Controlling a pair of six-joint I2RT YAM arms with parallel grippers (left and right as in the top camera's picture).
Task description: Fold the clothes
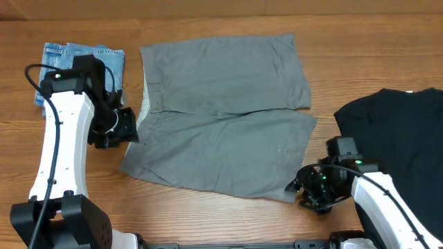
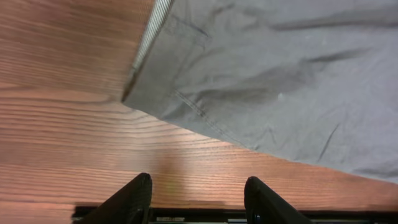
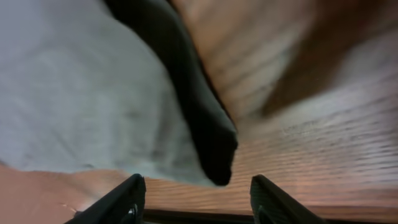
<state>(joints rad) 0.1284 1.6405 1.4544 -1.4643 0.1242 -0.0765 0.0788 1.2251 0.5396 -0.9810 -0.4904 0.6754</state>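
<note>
We see the plain mid-grey cloth shorts (image 1: pixel 221 114) spread flat on the wooden desk (image 1: pixel 208 221). No fold is made yet, so we judge that all the folding is left to do.

Our left tool (image 2: pixel 199 200) is about half open and holds nothing. It sits well above bare wood, with the shorts' waistband corner just ahead of its fingers. Our right tool (image 3: pixel 199 200) is also parted and empty, and a hem corner lies just ahead and to its left.

Folded light-blue denim jeans (image 1: pixel 66 59) lie behind the left tool, off to its left. A plain black garment (image 1: pixel 401 131) lies near, behind the right tool and to its right. Both cloth corners look reachable, and the shorts lie between the two tools.
</note>
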